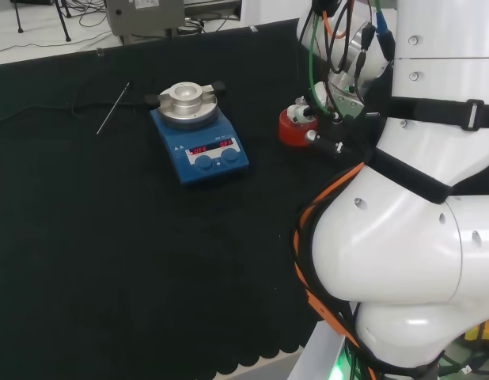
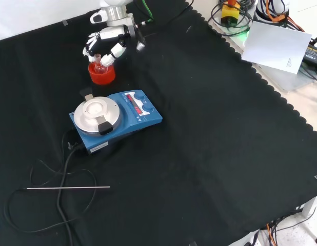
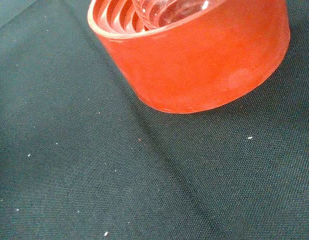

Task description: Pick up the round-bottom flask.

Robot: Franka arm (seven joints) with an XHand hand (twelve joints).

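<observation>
**Hand over flask on red stand**

Front view: clear round-bottom flask [image 2: 100, 65] sits in red ribbed stand [image 2: 102, 74] on black cloth [image 2: 210, 154], just behind blue hotplate [image 2: 117, 119]. Hand [image 2: 108, 42] w/ fingers curled around flask neck; can't tell if touching. Thin rod [image 2: 68, 188] lies nearer front.

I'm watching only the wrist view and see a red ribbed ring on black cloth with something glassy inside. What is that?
Observer: A small clear round-bottom flask sits in that red ribbed ring stand, neck up.
Operator: Where is the hand?
Observer: The black and white hand is just above the flask, fingers curled around its neck; the front view cannot settle contact.
Operator: Anything else nearby?
Observer: A blue hotplate stirrer with a round silver top stands nearer the front camera.
</observation>
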